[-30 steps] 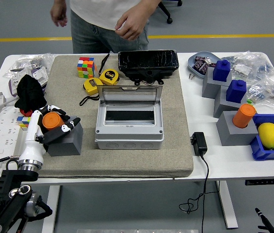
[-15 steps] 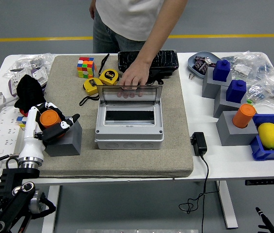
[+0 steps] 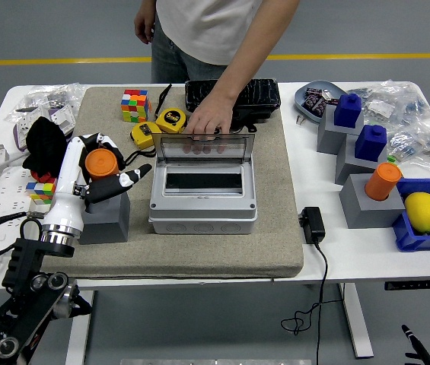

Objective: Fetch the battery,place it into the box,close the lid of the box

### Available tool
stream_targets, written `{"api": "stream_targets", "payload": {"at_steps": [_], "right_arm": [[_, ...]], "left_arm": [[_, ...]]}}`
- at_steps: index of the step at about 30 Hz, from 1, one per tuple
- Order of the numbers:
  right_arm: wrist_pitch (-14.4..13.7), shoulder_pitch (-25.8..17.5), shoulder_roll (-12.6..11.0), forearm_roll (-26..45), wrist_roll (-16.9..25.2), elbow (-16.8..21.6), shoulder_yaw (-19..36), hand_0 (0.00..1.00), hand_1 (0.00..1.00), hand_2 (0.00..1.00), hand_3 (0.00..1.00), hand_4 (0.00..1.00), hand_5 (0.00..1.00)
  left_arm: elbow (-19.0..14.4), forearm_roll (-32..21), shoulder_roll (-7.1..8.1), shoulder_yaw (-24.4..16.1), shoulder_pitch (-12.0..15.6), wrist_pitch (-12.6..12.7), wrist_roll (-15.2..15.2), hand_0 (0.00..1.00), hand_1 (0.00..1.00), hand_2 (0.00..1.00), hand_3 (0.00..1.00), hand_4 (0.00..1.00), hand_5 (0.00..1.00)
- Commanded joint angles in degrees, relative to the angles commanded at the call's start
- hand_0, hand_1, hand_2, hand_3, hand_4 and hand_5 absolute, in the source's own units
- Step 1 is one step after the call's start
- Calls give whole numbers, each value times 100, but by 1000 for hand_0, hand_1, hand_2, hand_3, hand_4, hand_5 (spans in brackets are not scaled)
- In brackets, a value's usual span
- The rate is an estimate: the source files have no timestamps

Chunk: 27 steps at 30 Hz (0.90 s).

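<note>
The battery is an orange cylinder (image 3: pixel 100 162). My left hand (image 3: pixel 106 169) is shut on it and holds it just above the grey block (image 3: pixel 109 215) on the left of the mat. The grey box (image 3: pixel 203 199) stands mid-mat, right of the hand, with its clear lid (image 3: pixel 203 146) upright at the back. A person's hand (image 3: pixel 208 122) rests on the lid's top edge. Only a dark tip of my right arm (image 3: pixel 418 351) shows at the lower right corner.
Behind the box lie a black case (image 3: pixel 232 95), two yellow tape measures (image 3: pixel 170 120) and a colour cube (image 3: pixel 134 105). A black adapter (image 3: pixel 313 225) with cable lies right of the mat. Grey blocks with blue and orange pieces (image 3: pixel 383 181) and a blue bin with a lemon (image 3: pixel 422 211) stand at right.
My left hand has lifted the orange battery off the grey block, up and a little toward the box. The person reached in and laid a hand on the lid's top edge.
</note>
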Motion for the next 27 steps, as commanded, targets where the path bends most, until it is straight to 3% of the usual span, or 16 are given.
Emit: {"api": "stream_targets", "payload": {"at_steps": [3, 4, 9, 11, 19, 20, 24, 27], "right_arm": [[-2, 7, -4, -2, -2, 0, -3, 900, 767, 730, 773, 998, 964], [-2, 6, -5, -15, -6, 0, 3, 900, 767, 730, 772, 998, 964], [2, 9, -13, -56, -16, 0, 18, 900, 767, 730, 772, 998, 964], [3, 16, -16, -59, -16, 0, 12, 900, 766, 730, 772, 998, 962], [6, 52, -42, -137, -29, 0, 34, 899, 766, 730, 772, 998, 964], [6, 52, -43, -143, -31, 0, 37, 899, 766, 730, 772, 998, 964], [11, 50, -48, -205, -41, 0, 51, 899, 766, 729, 772, 998, 962], [15, 53, -48, -221, -45, 0, 41, 899, 766, 729, 772, 998, 962]], "left_arm": [[-82, 620, 71, 340, -243, 193, 134, 87, 2, 12, 2, 947, 19], [-85, 854, 95, 468, -326, 260, 173, 80, 2, 2, 2, 830, 123], [81, 1667, 138, 1260, -845, 488, 404, 80, 2, 2, 2, 830, 123], [180, 1825, 111, 1616, -1068, 501, 451, 80, 2, 2, 2, 773, 150], [935, 1557, -178, 2884, -2030, 536, 384, 78, 2, 2, 2, 790, 154], [975, 1539, -192, 2942, -2075, 540, 378, 78, 2, 2, 2, 790, 154], [1553, 1277, -488, 3290, -2510, 630, 225, 76, 2, 2, 2, 796, 168], [1915, 1202, -535, 3342, -2698, 667, 158, 76, 2, 2, 2, 796, 168]]}}
